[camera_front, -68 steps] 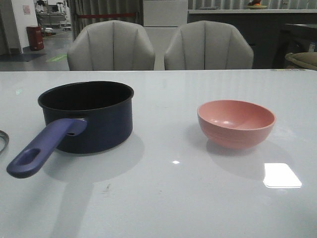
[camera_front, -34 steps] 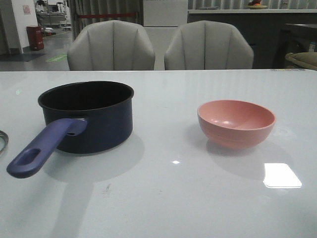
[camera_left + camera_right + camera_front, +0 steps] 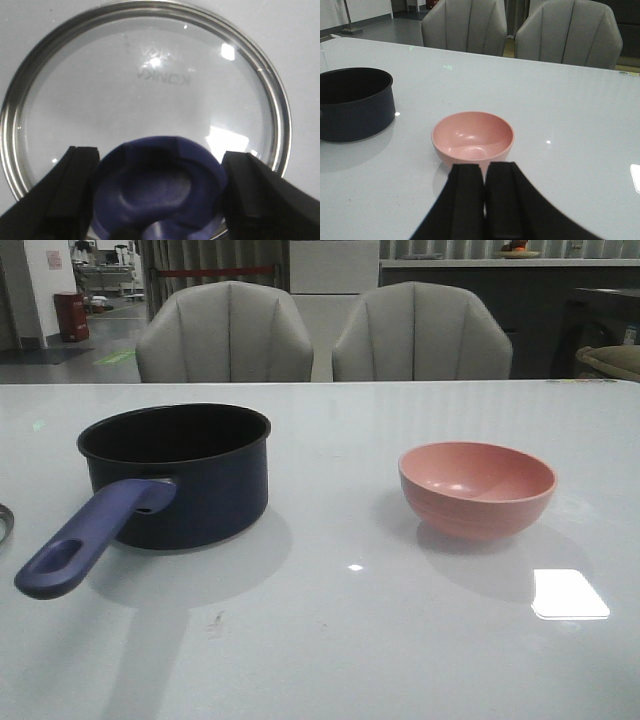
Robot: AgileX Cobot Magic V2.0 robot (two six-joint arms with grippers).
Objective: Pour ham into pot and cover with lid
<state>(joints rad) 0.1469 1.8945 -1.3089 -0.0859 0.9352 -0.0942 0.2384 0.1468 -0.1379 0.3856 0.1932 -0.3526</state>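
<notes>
Table: white, glossy; I see two grey chairs behind the pot.
Left gripper: closed on the lid knob.
Right gripper: closed, empty, near the pink bowl.

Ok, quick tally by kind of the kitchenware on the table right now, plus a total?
Pots: 1, the dark navy pot.
Bowls: 1, the pink bowl.
Lids: 1, the glass lid, held by its knob in the left tool.
Total: 3.
No ham is visible in any view.
</notes>
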